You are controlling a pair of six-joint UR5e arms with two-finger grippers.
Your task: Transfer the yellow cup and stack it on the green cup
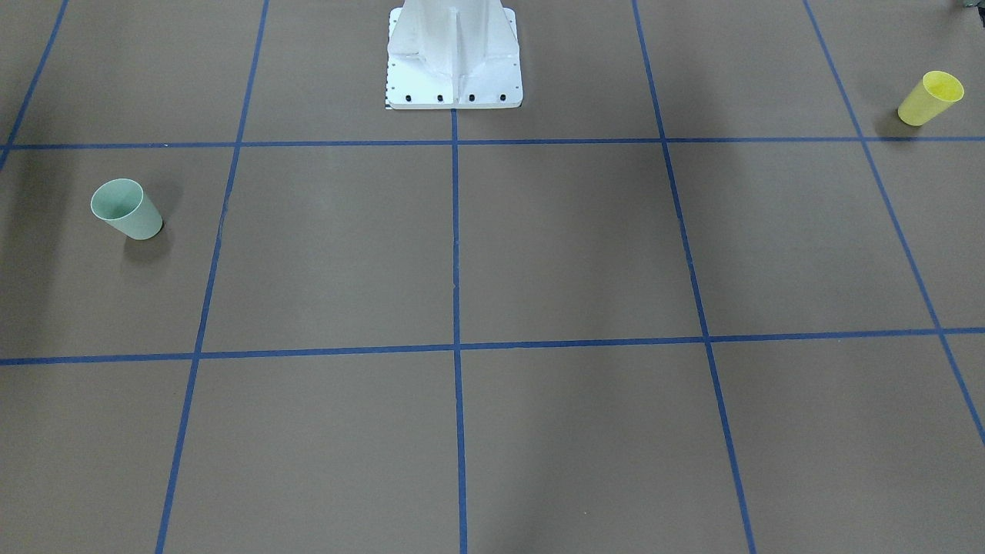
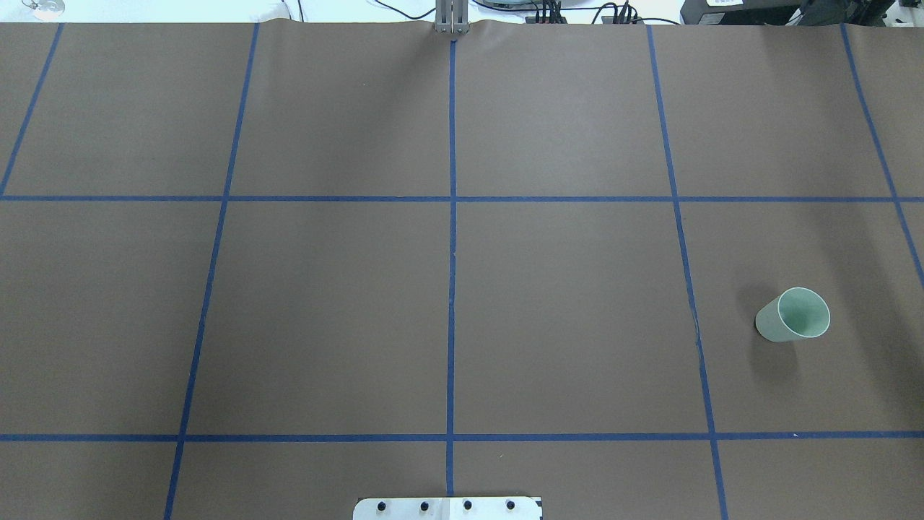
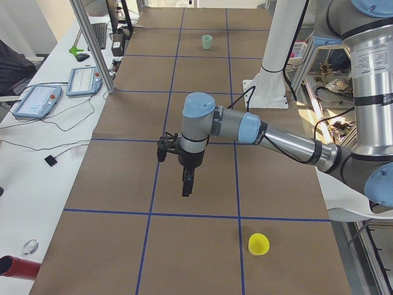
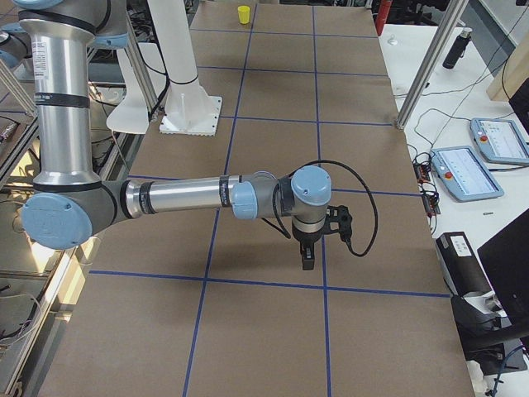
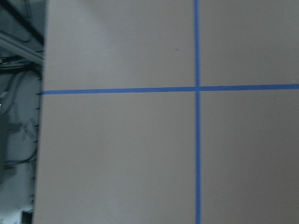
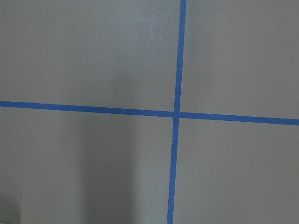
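The yellow cup stands upright, mouth up, near the table's end on my left side; it also shows in the exterior left view and the exterior right view. The green cup stands upright, mouth up, on my right side. The two cups are far apart. My left gripper hangs fingers-down above the table, well away from the yellow cup. My right gripper hangs likewise. I cannot tell whether either is open or shut. Both wrist views show paper and tape, the left one also cables past the table's edge.
The brown table cover carries a grid of blue tape lines. The white robot pedestal stands at the table's middle edge. Operator pendants and metal frame posts line the far side.
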